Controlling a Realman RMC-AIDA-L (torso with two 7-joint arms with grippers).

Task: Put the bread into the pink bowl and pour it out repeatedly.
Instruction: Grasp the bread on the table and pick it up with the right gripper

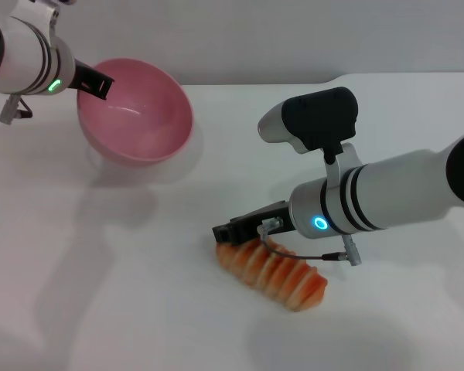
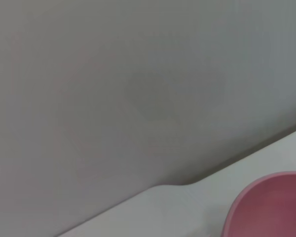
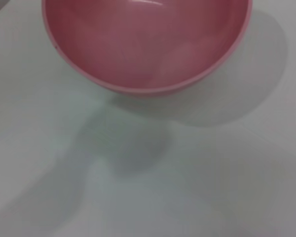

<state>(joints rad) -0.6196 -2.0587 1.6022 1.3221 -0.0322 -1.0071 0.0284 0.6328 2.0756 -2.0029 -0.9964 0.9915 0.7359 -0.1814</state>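
Pink bowl tilted at the left gripper, bread on the table under the right gripper.

At far left the left gripper (image 1: 97, 83) sits on the far-left rim of the pink bowl (image 1: 139, 116), apparently clamped on it, holding the bowl tipped with its empty mouth facing the robot's right; the left arm comes in from the upper left corner. To the right and nearer the robot, well apart from the bowl, the bread (image 1: 272, 272) lies on the white table (image 1: 100, 309), striped top up. The right gripper (image 1: 236, 230) is just above the loaf's left end; whether its fingers are apart or together cannot be told. The right arm reaches in from the right edge, forearm nearly level. A pale grey wall (image 2: 138, 89) stands behind the table.
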